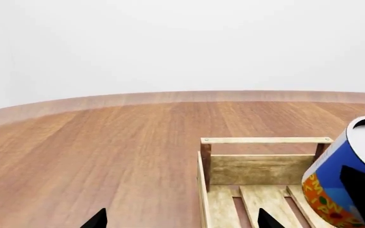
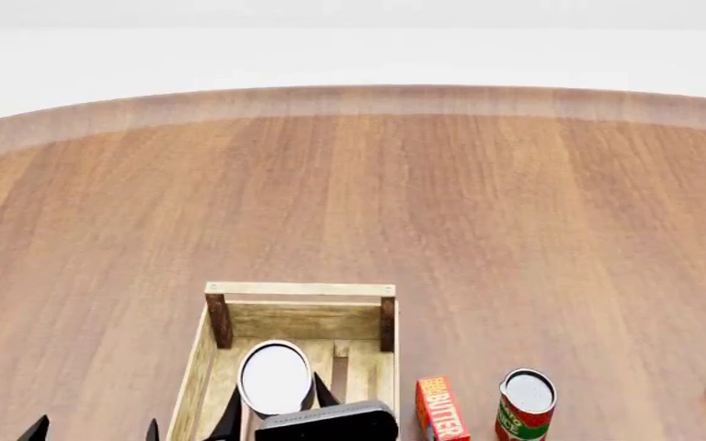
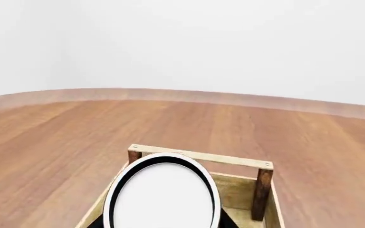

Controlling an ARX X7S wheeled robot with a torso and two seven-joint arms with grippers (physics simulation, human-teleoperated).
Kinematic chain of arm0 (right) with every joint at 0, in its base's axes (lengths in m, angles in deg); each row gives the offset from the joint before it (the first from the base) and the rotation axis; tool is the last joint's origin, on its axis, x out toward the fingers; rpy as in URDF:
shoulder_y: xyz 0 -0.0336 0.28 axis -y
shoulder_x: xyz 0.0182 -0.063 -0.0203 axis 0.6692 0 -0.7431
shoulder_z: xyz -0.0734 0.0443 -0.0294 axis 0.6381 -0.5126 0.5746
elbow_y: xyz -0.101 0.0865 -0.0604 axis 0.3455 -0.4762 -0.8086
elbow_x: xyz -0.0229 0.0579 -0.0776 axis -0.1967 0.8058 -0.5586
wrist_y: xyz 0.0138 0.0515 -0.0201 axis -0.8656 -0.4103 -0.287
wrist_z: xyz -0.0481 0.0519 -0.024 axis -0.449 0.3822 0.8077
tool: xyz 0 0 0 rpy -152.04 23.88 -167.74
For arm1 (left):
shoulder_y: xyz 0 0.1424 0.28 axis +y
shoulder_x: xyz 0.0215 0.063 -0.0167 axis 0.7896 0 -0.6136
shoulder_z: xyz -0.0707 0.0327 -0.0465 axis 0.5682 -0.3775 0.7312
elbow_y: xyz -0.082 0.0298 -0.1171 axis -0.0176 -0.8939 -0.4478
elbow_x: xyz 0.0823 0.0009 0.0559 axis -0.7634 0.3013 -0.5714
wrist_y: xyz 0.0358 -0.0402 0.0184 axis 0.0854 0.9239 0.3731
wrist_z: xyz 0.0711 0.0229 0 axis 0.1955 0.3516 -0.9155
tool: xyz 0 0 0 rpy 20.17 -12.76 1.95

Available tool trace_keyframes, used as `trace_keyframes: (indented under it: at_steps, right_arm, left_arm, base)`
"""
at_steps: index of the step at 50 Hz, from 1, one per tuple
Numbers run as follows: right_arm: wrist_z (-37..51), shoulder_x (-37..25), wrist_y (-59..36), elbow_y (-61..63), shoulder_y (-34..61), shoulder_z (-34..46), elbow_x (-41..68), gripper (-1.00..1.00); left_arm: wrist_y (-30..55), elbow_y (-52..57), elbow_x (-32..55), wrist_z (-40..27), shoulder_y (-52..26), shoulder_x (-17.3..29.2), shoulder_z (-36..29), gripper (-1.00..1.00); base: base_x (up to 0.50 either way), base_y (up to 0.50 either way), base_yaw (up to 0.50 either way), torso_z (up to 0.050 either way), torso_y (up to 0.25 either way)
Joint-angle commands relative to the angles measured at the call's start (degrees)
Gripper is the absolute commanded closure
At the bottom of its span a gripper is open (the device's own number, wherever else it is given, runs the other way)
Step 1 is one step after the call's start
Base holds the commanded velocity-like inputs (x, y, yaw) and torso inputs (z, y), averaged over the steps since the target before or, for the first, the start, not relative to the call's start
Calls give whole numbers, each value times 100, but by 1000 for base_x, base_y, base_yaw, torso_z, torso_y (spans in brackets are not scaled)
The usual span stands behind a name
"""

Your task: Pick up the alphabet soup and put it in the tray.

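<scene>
One gripper [image 2: 277, 415], the robot's right, is closed around the alphabet soup [image 2: 276, 378] above the tray [image 2: 301, 289]; lower it straight before releasing, while the left gripper [image 2: 93, 429] waits open nearby.

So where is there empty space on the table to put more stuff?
The whole far stretch of the table, beyond the tray, is bare, as is the side left of the tray. It is crowded near the robot: the alphabet soup over the tray, then the butter box and the red and green can.
</scene>
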Motion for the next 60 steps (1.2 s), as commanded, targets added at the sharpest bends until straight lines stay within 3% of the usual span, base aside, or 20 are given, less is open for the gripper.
trace_keyframes:
  at_steps: [1, 15, 21, 28, 33, 60]
  right_arm:
    - [-182, 235, 526, -900, 218, 93, -160, 100]
    - [-167, 407, 1239, -2246, 642, 629, 265, 100]
    - [111, 426, 1905, -3177, 1123, 1699, 1159, 100]
    - [523, 430, 2706, -3942, 1730, 3629, 2811, 100]
    - [642, 430, 2925, -4098, 1910, 4329, 3426, 100]
    - [456, 431, 2866, -4230, 1999, 4589, 4140, 100]
  left_arm:
    - [-8, 0, 26, -15, -5, 14, -16, -100]
    - [-20, -3, 43, -39, -5, 30, -42, -100]
    - [-27, -9, 54, -44, -12, 35, -51, -100]
    - [-25, 9, 62, -58, 1, 48, -67, -100]
    - [-24, 6, 71, -62, -7, 56, -73, -100]
    - [-23, 7, 103, -100, -30, 88, -120, -100]
  base:
    - [0, 0, 0, 0, 0]
    - [0, 0, 0, 1, 1]
    - [0, 0, 0, 0, 2]
    - [0, 0, 0, 0, 0]
    - [0, 0, 0, 0, 0]
    - [0, 0, 0, 0, 0]
